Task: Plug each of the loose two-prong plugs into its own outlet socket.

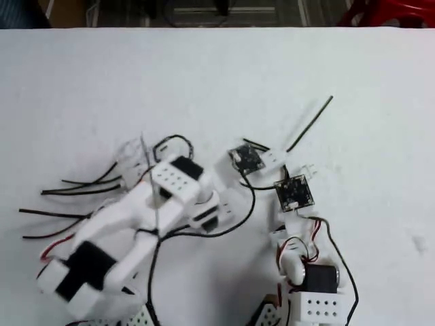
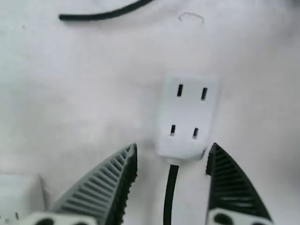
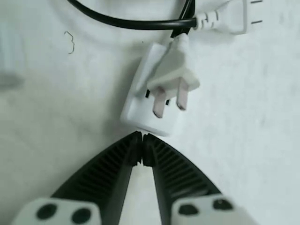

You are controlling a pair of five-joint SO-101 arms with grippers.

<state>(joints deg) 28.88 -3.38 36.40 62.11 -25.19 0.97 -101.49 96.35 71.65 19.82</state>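
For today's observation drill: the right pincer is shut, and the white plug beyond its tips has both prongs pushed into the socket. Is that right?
Not quite. The right pincer is shut, but the white plug beyond its tips is not plugged in: both prongs are bare, lying on top of the white outlet block. The right wrist view shows this.

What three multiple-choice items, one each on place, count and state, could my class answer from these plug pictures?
1. Right wrist view: where is the white plug? A lying on the socket block; B in a gripper; C hanging off the table.
2. Left wrist view: how many slots show on the outlet? A two; B four; C six.
3. The right gripper is: A open; B shut on a plug; C shut, empty.
Answers: 1 A, its bare prongs lie across the block. 2 B, two pairs show. 3 C, its tips meet with nothing between.
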